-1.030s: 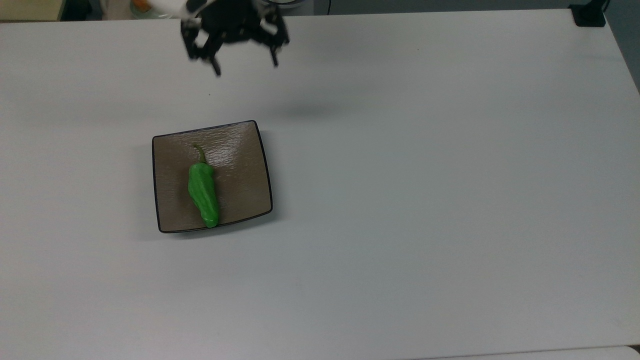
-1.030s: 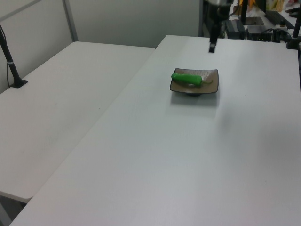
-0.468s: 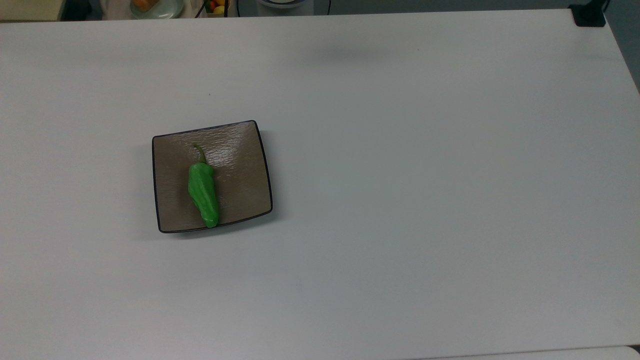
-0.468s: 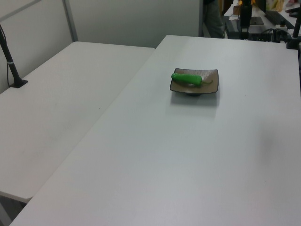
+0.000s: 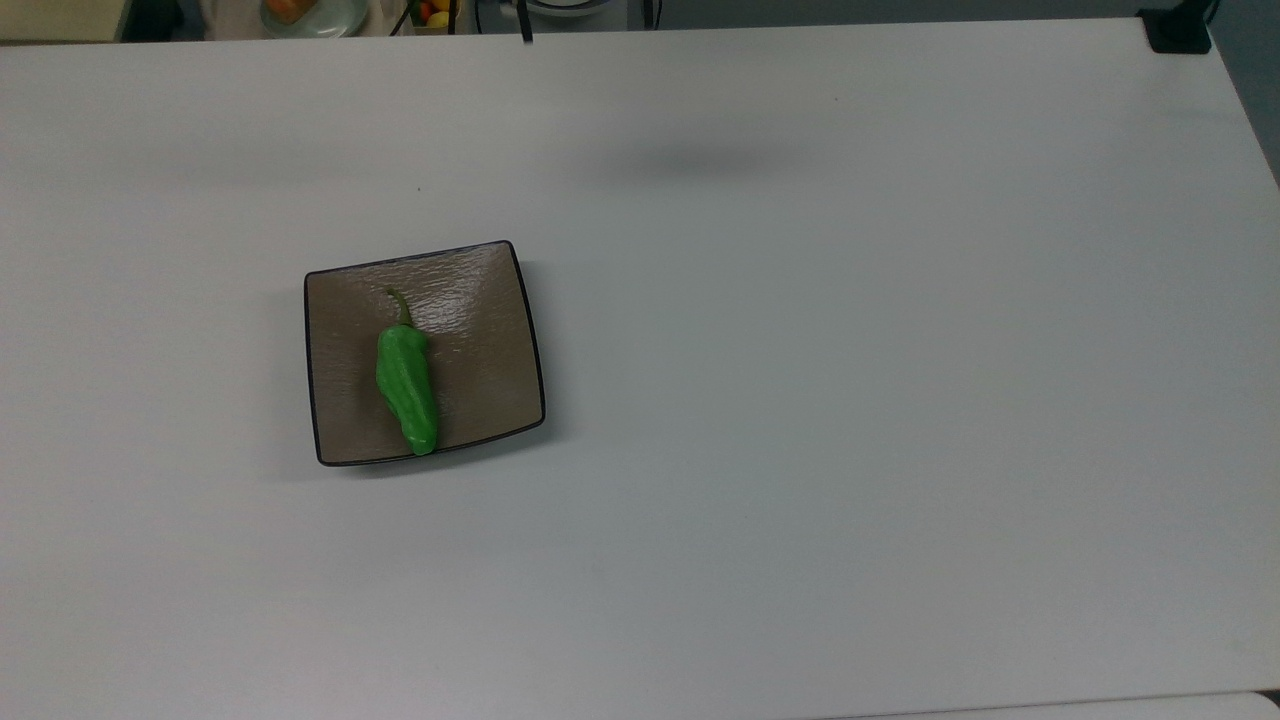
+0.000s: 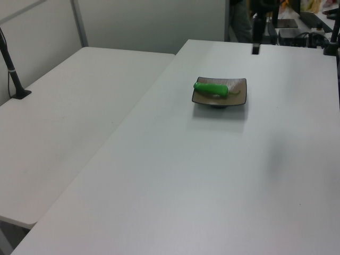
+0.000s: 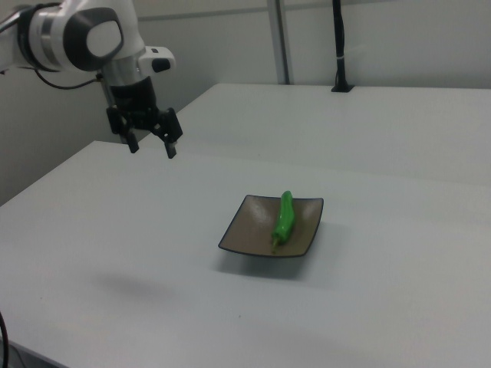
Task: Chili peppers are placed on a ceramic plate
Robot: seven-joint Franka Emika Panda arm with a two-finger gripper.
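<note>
The chili pepper lies on the ceramic plate, stem toward the bench's far edge in the top view. The gripper hangs above the bench, jaws spread, empty.

chili pepper: 1 | ceramic plate: 1 | tables: 2

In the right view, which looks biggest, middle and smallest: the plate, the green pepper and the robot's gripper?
1. The ceramic plate, plainly biggest.
2 and 3. The gripper, open, and the chili pepper look close in size; the gripper hangs at a different distance from the camera, so I won't rank them.
</note>
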